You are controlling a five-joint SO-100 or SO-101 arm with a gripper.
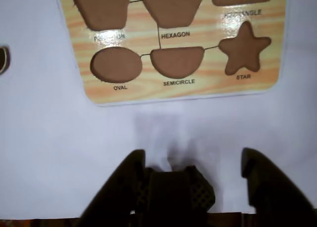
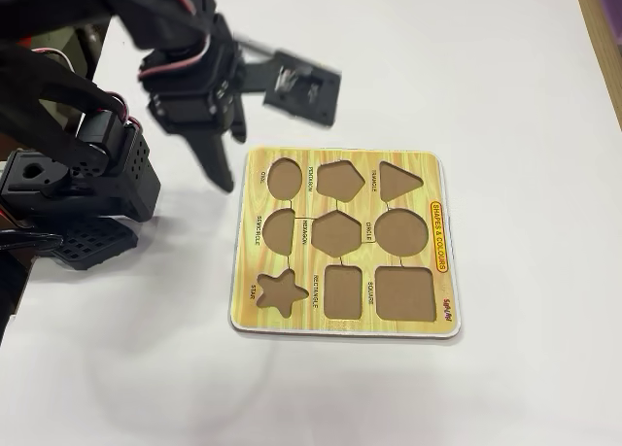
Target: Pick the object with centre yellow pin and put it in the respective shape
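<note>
Gripper (image 1: 193, 160) open and empty in the wrist view: two dark fingers spread at the bottom edge, white table (image 1: 44, 153) and a black perforated block between them. In the fixed view it hangs above the table just off the left edge of the shape board (image 2: 340, 174).

The object with centre yellow pin: only a dark, pale-rimmed sliver shows at the far left edge of the wrist view (image 1: 3, 59), on the table well left of the board. Likely the piece, but the knob is out of frame (can't confirm). Not visible in the fixed view; the arm may be hiding it.

Semicircle cutout (image 1: 177, 62) empty, between the oval cutout (image 1: 116, 65) and the star cutout (image 1: 244, 47).

Step in hand, as I judge it: reach for the piece. To do it well:
- swing left in the wrist view until the whole piece is framed;
- centre the open jaws over the knob, then descend straight;
- close on the knob, not the flat rim.

Orientation: the cutout's long axis runs left-right in the wrist view, straight edge toward the board's far side, curve toward the gripper. The piece's own heading cannot be read from the sliver; check it before lifting, since wrist roll may be needed to match.
</note>
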